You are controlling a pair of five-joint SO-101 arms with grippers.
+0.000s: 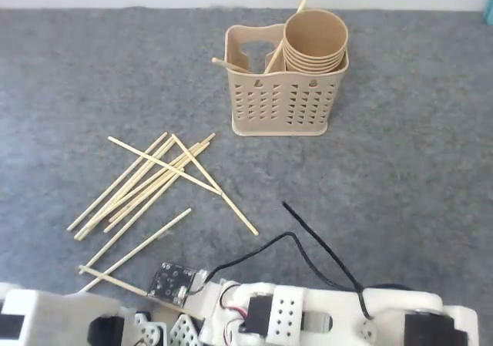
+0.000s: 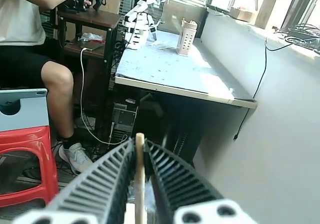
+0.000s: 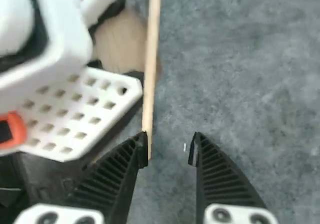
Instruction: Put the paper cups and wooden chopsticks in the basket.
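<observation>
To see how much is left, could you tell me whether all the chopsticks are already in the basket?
No, a loose pile of chopsticks lies on the table apart from the basket.

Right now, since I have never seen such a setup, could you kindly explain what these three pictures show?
These are two small robot arms side by side at a table, each ending in a two-fingered gripper. The high view comes from a fixed camera looking down. In it a basket holds stacked paper cups in one compartment and two stowed chopsticks in the other, while loose chopsticks lie scattered on the grey mat. The other two pictures come from a camera on each arm's wrist. The left gripper is shut on a held chopstick and faces out into the room. The right gripper is open over the mat, with another chopstick beside one finger.
</observation>
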